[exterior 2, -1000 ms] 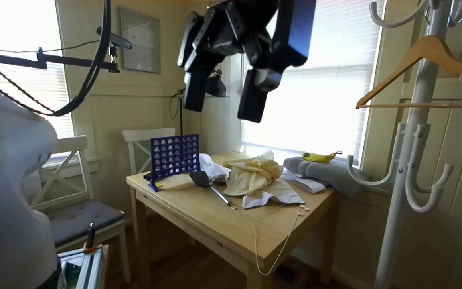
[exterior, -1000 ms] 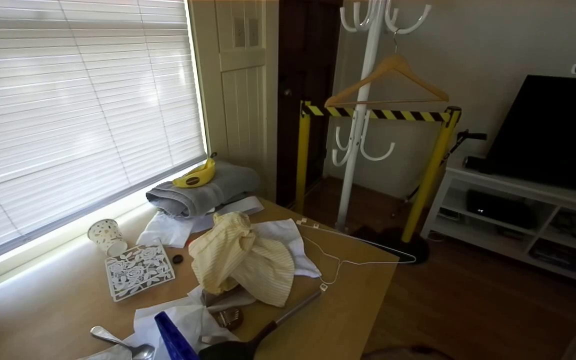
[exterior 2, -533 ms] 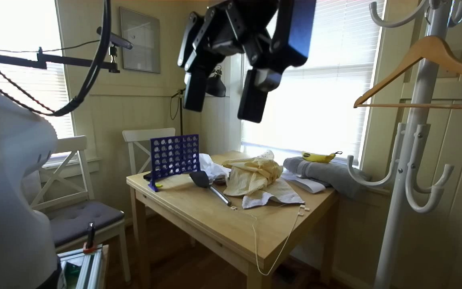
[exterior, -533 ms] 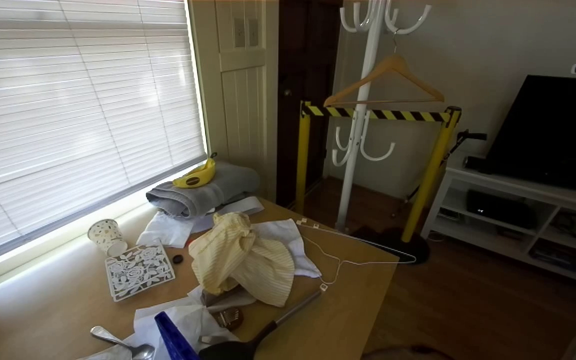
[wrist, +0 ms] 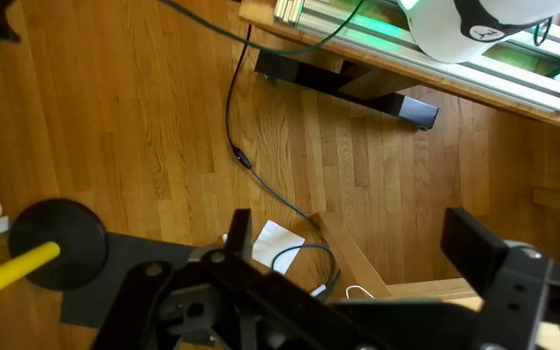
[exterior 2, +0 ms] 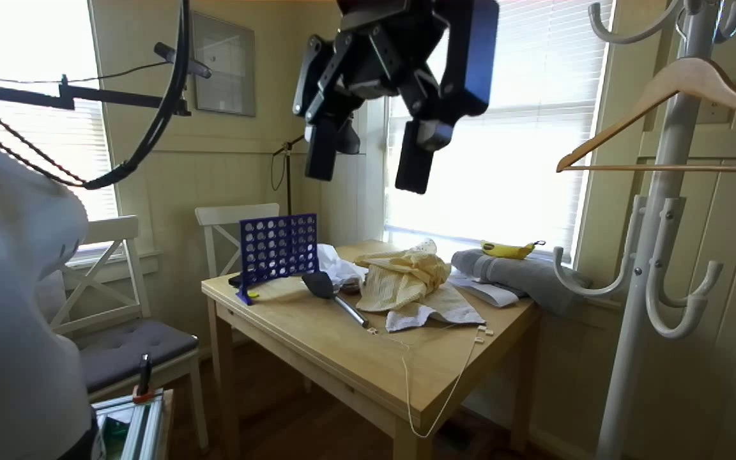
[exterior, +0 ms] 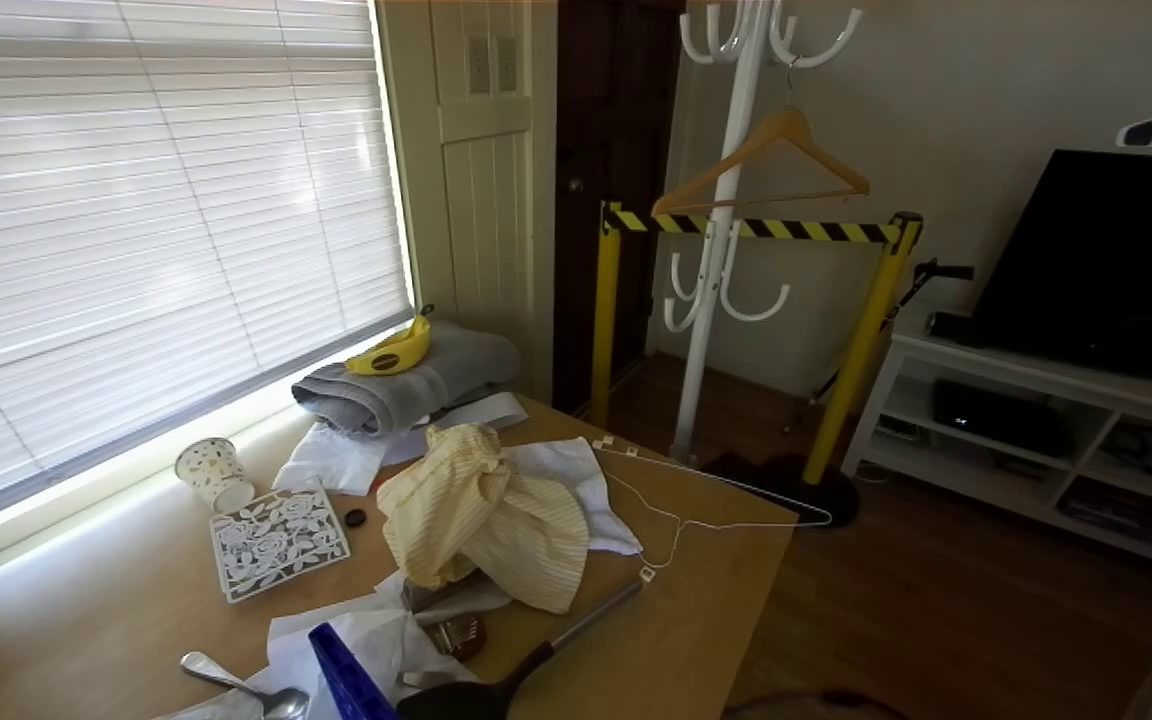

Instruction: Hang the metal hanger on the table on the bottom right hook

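Note:
The metal hanger (exterior: 736,525) is a thin pale wire lying at the corner of the table (exterior: 716,630). Its narrow end sticks out over the edge. It also shows in an exterior view (exterior 2: 450,391), and a bit of its loop shows in the wrist view (wrist: 356,287). The bottom right hook (exterior: 758,316) is a white prong low on the coat stand, with nothing on it. My gripper (exterior 2: 368,169) is open, with nothing between its fingers, high above the table and apart from the hanger. Its fingers also show spread in the wrist view (wrist: 348,218).
A wooden hanger (exterior: 784,130) hangs from an upper prong of the coat stand (exterior 2: 652,255). A yellow cloth (exterior 2: 406,275), a spatula (exterior 2: 345,310) and a blue game grid (exterior 2: 278,249) are on the table. A yellow barrier post (exterior: 861,350) stands by the coat stand.
My gripper has shifted a little to the right in an exterior view, and part of the arm now shows at the right edge elsewhere. The wooden hanger has swung slightly. The metal hanger is still.

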`<action>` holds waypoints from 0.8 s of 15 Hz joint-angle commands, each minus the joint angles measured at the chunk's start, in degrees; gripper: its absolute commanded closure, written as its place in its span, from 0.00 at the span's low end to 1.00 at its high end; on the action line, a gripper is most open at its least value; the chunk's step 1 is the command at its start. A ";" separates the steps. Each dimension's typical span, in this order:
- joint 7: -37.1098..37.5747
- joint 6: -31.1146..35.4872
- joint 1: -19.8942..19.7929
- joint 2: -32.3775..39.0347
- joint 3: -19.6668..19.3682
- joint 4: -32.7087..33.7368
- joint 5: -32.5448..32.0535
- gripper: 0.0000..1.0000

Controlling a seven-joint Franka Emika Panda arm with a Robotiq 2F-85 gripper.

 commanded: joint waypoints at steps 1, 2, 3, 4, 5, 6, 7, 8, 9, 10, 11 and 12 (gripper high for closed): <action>2.74 5.48 6.10 -2.25 6.45 -4.77 3.19 0.00; 3.90 7.04 7.69 -1.62 8.75 -5.29 3.39 0.00; 5.24 8.79 9.68 -0.65 10.79 -5.74 4.72 0.00; 7.75 11.53 11.26 0.58 13.30 -6.45 5.46 0.00; 8.41 14.49 13.06 1.99 14.96 -6.71 6.06 0.00; 8.86 17.18 14.40 3.36 16.52 -7.54 5.90 0.00; 8.79 19.64 15.67 5.14 17.48 -7.73 6.25 0.00; 9.27 22.87 16.57 7.44 18.13 -8.32 6.85 0.00; 8.74 25.04 17.35 9.68 18.16 -8.15 7.85 0.00; 9.20 28.16 17.52 12.09 18.51 -8.70 8.24 0.00; 9.69 30.38 17.36 14.69 18.72 -8.68 8.40 0.00; 10.73 32.47 16.96 17.48 19.08 -8.76 8.35 0.00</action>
